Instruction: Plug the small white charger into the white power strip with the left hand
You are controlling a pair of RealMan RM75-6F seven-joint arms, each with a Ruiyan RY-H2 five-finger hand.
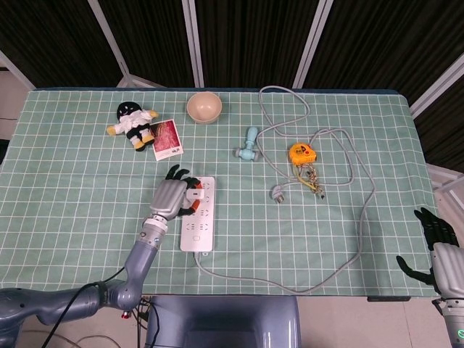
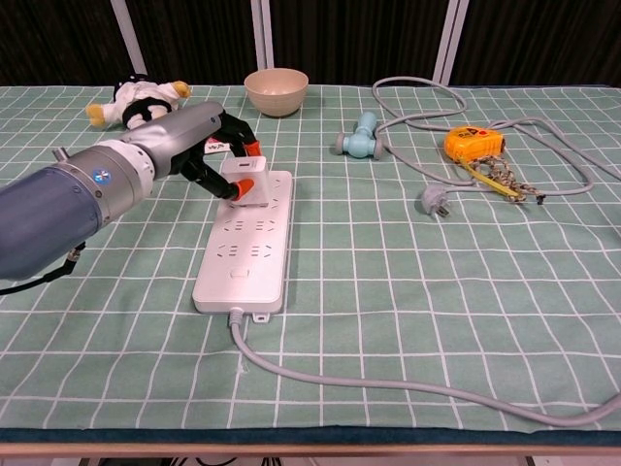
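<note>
The white power strip (image 1: pixel 198 221) (image 2: pixel 243 252) lies lengthwise at the front left of the green checked cloth. The small white charger (image 1: pixel 193 193) (image 2: pixel 247 184) sits on the strip's far end, leaning a little. My left hand (image 1: pixel 172 196) (image 2: pixel 199 146) reaches in from the left and pinches the charger between its orange-tipped thumb and a finger. Whether the prongs sit in a socket is hidden. My right hand (image 1: pixel 435 239) hangs past the table's front right corner with its fingers spread, holding nothing.
A beige bowl (image 1: pixel 204 107) (image 2: pixel 277 90), a plush toy (image 1: pixel 132 122) and a photo card (image 1: pixel 167 138) lie at the back left. A pale blue toy hammer, an orange tape measure (image 2: pixel 473 145), a loose plug (image 2: pixel 433 201) and long grey cable loops fill the right half.
</note>
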